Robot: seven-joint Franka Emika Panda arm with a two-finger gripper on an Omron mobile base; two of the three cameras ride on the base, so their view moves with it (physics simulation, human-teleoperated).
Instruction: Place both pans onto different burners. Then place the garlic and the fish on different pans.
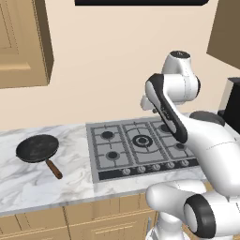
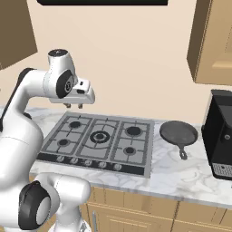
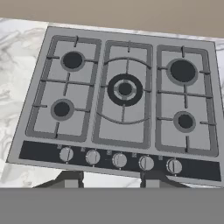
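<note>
The black pan (image 1: 37, 148) with a long brown handle lies on the marble counter left of the cooktop (image 1: 115, 164). Right of the cooktop (image 2: 50, 149), the dark grey pan (image 2: 179, 133) with a short handle rests on the counter. The burners are all bare, with the largest one (image 3: 125, 89) in the middle. My gripper (image 2: 74, 105) hangs above the cooktop's middle, pointing down. In the hand view the gripper (image 3: 111, 180) is open, its fingers apart with nothing between them. The garlic and the fish are out of view.
A black coffee machine (image 2: 221, 136) stands on the counter at the far right, close to the grey pan. Several knobs (image 3: 119, 160) line the cooktop's front strip. Wooden wall cabinets (image 2: 213, 41) hang above both sides.
</note>
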